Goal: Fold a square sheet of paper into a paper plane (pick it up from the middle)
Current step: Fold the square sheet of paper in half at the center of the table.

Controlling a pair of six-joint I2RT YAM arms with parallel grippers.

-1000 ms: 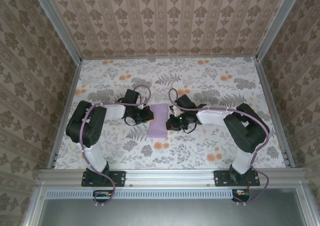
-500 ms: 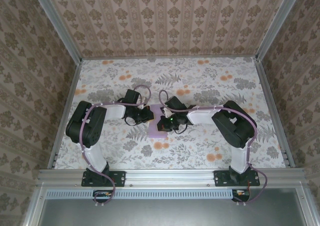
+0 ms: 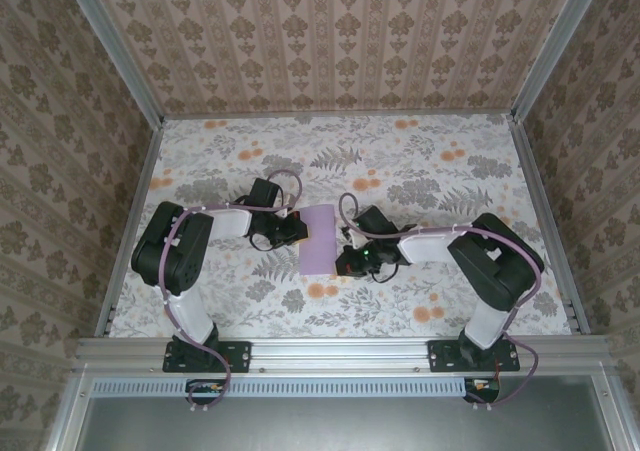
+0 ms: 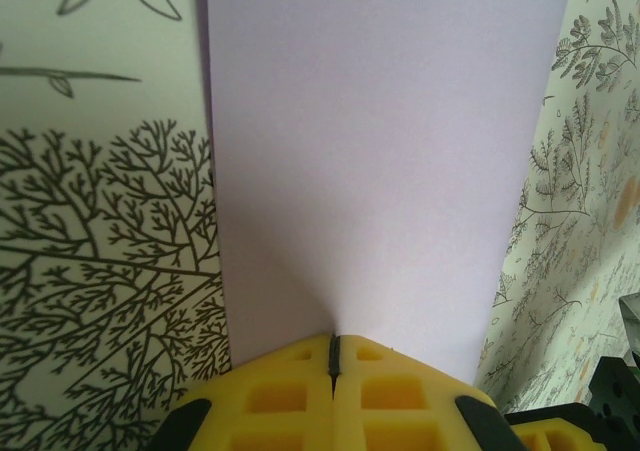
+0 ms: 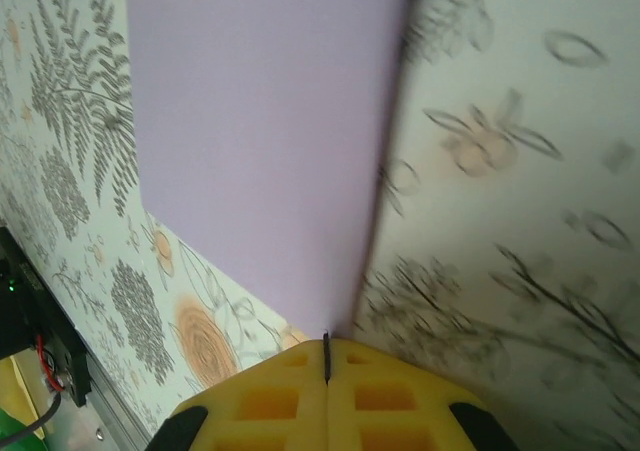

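Top external: L gripper (image 3: 301, 229) & R gripper (image 3: 341, 262) closed empty, tips on sheet (image 3: 318, 237) edges, tabletop (image 3: 450, 176) free around.

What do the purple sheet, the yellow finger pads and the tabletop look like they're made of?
Purple sheet: thin matte paper, apparently; flat, uniform, no gloss.
Yellow finger pads: moulded plastic or rubber, hard to say which; recessed square pockets.
Tabletop: printed floral covering, matte, material unclear.
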